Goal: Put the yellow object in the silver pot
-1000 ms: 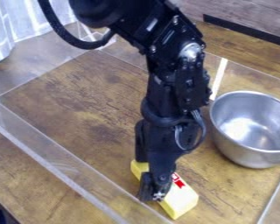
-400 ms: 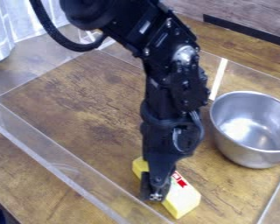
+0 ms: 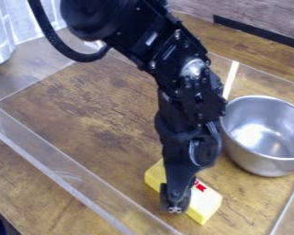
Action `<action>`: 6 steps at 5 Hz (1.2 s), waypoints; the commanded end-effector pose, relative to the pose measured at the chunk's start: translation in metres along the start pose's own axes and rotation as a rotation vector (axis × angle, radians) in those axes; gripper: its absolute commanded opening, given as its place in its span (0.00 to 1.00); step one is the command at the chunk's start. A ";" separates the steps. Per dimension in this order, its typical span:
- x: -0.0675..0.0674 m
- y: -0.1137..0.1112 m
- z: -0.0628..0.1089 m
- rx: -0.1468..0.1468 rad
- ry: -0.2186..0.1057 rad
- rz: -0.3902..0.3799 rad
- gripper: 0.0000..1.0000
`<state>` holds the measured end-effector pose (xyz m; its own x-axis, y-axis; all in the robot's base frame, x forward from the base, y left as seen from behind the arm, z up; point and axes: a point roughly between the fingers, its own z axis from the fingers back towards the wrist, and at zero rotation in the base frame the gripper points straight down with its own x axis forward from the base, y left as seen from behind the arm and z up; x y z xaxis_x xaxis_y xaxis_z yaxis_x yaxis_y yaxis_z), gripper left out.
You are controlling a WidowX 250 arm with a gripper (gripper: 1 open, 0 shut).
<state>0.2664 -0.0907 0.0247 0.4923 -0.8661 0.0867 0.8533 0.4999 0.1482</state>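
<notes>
Claw (image 3: 175, 204) closed against the yellow block (image 3: 202, 204), probably to push it; the block lies on the table (image 3: 76, 110), near the silver pot (image 3: 264, 135), which sits upright, its mouth ready to receive.

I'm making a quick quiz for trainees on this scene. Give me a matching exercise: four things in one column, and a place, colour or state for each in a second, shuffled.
Things
1. Yellow block
2. Silver pot
3. Tool
4. Tabletop

Descriptions
A. brown, wood-grained
B. black, reaching down over the block
C. lying on the tabletop, with a red-and-white label
D. shiny, round, near the right edge of the view

Pairs: 1-C, 2-D, 3-B, 4-A
</notes>
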 end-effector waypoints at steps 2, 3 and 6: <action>-0.026 -0.040 -0.043 -0.134 0.099 -0.112 1.00; -0.030 -0.042 -0.041 -0.142 0.102 -0.145 0.00; -0.038 -0.038 -0.022 -0.167 0.102 -0.195 0.00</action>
<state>0.2669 -0.0922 0.0232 0.3106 -0.9464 0.0890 0.9341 0.3213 0.1560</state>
